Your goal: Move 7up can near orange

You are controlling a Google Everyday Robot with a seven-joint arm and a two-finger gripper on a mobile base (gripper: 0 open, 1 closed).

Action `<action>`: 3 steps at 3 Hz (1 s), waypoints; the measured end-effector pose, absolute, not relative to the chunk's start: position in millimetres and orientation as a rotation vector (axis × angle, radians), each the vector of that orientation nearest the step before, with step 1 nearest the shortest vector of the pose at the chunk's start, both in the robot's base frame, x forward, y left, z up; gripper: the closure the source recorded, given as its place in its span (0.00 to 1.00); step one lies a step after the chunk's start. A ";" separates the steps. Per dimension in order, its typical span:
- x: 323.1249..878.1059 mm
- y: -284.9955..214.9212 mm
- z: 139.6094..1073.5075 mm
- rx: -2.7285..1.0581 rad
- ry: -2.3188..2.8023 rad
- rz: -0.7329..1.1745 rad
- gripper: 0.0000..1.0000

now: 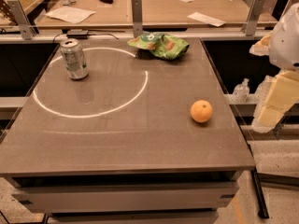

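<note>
Farthest from the jaws, clear across the bench [140, 139] at its far-left corner, the 7up can [74, 59] stands upright with its pull-tab top showing. It sits just inside the left arc of a thin white ring of light [88, 116] that lies across the left half of the bench top. Moving toward the jaws, a crumpled green snack bag [160, 45] lies at the back edge, about midway along it, touching the ring's far-right curve and well apart from the can. Closer again to the jaws, the orange [201, 111] rests on its own on the right side of the bench, near the right edge and nearer the front than the can or the bag; it is the closest of the three things to the jaws and far from the can, with bare bench top between them. Just past the right edge, below the bench top, a small clear bottle [241, 90] stands between the orange and the jaws. The jaws themselves are off the bench at the far right, part of the white and pale beige end of the robot arm [280, 85], raised beside the bench and a little to the right of the orange, touching neither fruit nor can. They are fully open.
</note>
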State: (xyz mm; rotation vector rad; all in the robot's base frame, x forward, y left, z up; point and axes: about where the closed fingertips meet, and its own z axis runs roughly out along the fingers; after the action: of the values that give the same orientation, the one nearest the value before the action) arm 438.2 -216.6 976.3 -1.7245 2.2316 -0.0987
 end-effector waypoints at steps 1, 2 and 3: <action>438.2 -216.6 976.3 -1.724 2.232 -0.099 0.00; 439.6 -217.3 980.0 -1.695 2.209 -0.050 0.00; 443.9 -217.6 984.5 -1.630 2.165 0.058 0.00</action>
State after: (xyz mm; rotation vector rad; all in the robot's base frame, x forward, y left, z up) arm 443.9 -217.6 984.5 -1.6299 2.1647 0.0577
